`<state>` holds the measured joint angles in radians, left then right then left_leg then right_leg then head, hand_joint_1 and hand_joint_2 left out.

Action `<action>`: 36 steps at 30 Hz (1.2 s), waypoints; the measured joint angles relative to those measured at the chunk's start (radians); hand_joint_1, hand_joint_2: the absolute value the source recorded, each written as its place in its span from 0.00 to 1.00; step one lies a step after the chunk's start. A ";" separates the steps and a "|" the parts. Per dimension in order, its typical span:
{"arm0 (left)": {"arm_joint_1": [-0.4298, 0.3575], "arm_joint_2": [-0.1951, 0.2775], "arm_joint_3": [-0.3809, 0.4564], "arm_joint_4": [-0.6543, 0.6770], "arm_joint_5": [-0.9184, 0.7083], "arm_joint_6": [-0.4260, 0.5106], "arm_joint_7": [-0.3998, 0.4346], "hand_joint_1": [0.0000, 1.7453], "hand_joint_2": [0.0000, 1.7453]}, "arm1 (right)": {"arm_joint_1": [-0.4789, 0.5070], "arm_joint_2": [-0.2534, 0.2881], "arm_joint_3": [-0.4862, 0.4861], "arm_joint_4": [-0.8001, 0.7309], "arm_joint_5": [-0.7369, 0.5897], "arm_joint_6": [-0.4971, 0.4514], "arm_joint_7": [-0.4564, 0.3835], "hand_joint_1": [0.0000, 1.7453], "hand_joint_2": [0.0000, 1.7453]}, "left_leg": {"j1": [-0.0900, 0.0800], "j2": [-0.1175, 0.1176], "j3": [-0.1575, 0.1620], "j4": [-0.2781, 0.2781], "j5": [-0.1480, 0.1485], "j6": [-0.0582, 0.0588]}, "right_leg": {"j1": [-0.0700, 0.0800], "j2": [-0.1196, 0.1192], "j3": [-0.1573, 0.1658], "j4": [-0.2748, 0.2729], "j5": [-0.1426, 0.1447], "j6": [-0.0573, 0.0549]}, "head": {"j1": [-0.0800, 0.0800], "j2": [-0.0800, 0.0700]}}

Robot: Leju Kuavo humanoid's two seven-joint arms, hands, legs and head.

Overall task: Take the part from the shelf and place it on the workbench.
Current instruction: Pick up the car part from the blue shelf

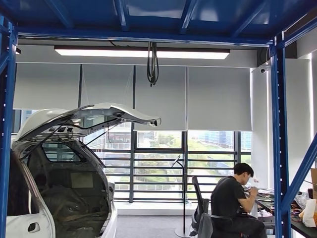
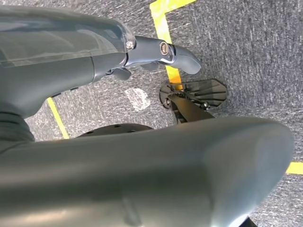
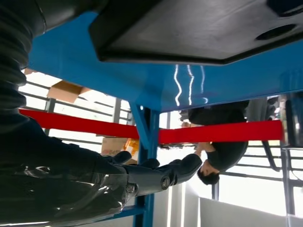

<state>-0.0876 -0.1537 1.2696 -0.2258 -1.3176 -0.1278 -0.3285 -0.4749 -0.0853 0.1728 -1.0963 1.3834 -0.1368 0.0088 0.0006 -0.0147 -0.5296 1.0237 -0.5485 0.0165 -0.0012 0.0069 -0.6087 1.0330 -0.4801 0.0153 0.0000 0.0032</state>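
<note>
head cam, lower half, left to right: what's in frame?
Blue rack post → white car with its hatch raised → black floor stand → office chair → seated person → blue rack post → cluttered desk edge.

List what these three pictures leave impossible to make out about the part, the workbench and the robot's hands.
- Part: none identifiable; the black panel over the blue steel beam, right wrist view, is cut off by the edge.
- Workbench: the cluttered desk, head view, is cut off by the edge.
- Left hand: its grey cover hides most fingers.
- Right hand: dark, backlit; grip unclear.
</note>
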 joint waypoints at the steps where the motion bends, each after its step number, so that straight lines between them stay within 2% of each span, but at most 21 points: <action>1: -0.001 0.000 -0.002 0.000 -0.001 0.000 -0.002 0.00 0.00 | -0.015 0.008 0.008 0.020 -0.006 0.001 -0.005 0.00 1.00 | 0.000 0.000 0.000 0.000 0.000 0.000 | 0.000 0.000 0.000 0.000 0.000 0.000 | 0.000 0.000; 17: -0.016 0.000 -0.025 0.000 -0.012 -0.001 -0.011 0.00 0.00 | -0.196 0.176 0.129 0.288 -0.155 0.026 -0.085 0.00 1.00 | 0.000 0.000 0.000 0.000 0.000 0.000 | 0.000 0.000 0.000 0.001 0.000 0.000 | 0.000 0.000; 25: -0.032 0.000 -0.040 0.000 -0.019 -0.004 -0.002 0.00 0.00 | -0.247 0.245 0.174 0.415 -0.257 0.044 -0.186 0.00 1.00 | 0.000 0.000 0.000 0.000 0.000 -0.001 | 0.000 0.000 0.000 0.001 0.000 0.000 | 0.000 0.000; 27: -0.034 0.000 -0.043 0.000 -0.020 -0.005 0.000 0.00 0.00 | -0.256 0.256 0.186 0.446 -0.279 0.051 -0.205 0.17 1.00 | 0.000 0.000 0.000 0.000 0.000 -0.001 | 0.000 0.000 0.000 0.001 0.000 0.000 | 0.000 0.000; 29: -0.036 0.000 -0.047 0.000 -0.020 -0.005 0.003 0.00 0.00 | -0.264 0.265 0.197 0.474 -0.299 0.066 -0.215 0.67 1.00 | 0.000 0.000 0.000 0.000 0.000 -0.001 | 0.000 0.000 0.000 0.001 0.000 0.000 | 0.000 0.000; 31: -0.036 0.000 -0.051 0.000 -0.020 -0.005 0.004 0.00 0.00 | -0.272 0.271 0.203 0.498 -0.318 0.083 -0.223 1.00 1.00 | 0.000 0.000 0.000 0.000 0.000 -0.001 | 0.000 0.000 0.000 0.001 0.000 0.000 | 0.000 0.000; 36: -0.036 0.000 -0.057 0.000 -0.019 -0.005 0.004 0.00 0.00 | -0.292 0.272 0.214 0.549 -0.365 0.106 -0.239 1.00 1.00 | 0.000 0.000 0.000 0.000 0.000 -0.001 | 0.000 0.000 0.000 0.000 0.000 0.000 | 0.000 0.000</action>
<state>-0.1238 -0.1537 1.2131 -0.2258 -1.3362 -0.1331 -0.3248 -0.7666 0.1865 0.3863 -0.5476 1.0187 -0.0309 -0.2307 0.0004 -0.0148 -0.5295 1.0237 -0.5482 0.0159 -0.0012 0.0069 -0.6090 1.0334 -0.4801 0.0153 0.0000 0.0032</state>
